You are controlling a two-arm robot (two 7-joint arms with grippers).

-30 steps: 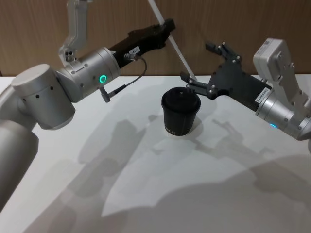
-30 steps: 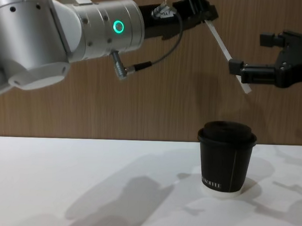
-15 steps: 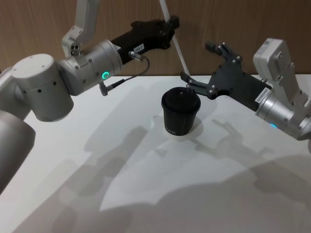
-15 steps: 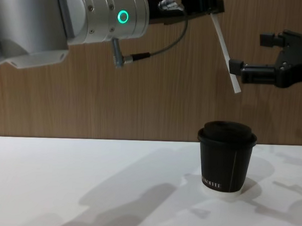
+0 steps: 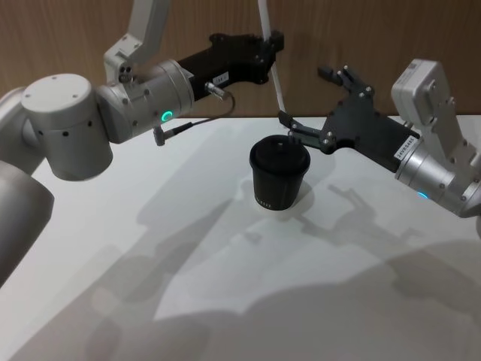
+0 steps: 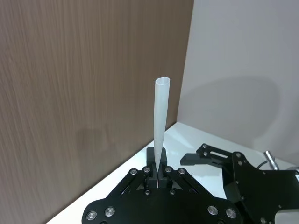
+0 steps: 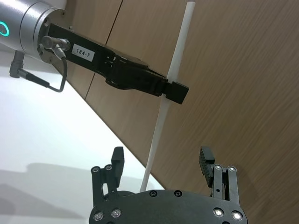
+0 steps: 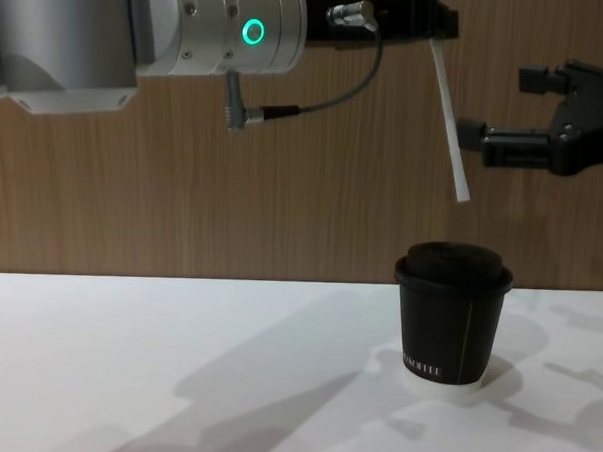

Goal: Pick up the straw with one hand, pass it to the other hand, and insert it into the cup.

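Moved: long thin white straw (image 8: 448, 122) has been swung nearer upright, clear of the all-black angular right gripper (image 8: 497, 104).
Straw: pinched by the black, silver-wristed left gripper (image 5: 270, 41), above the small black lidded paper cup (image 8: 450, 323).
Right gripper: spread, beside and above the cup.
Risk: lid opening may be missed by the tilted tip; cup could be tipped.
Writing: white sticker (image 7: 84, 54) read as "184-7"; cup lettering illegible.

Counted, quick:
- 1 straw (image 8: 448, 122), white.
- 1 cup (image 5: 279, 180), black, with 1 domed lid (image 5: 279, 153).
- 2 grippers: left gripper (image 5: 269, 41) on a silver wrist, right gripper (image 5: 304, 94) all black.
- 1 green ring light (image 5: 167, 116).
- 1 dark cable (image 8: 287, 110).
- 1 white table (image 5: 225, 286).
- 1 wood-panel wall (image 5: 60, 45).
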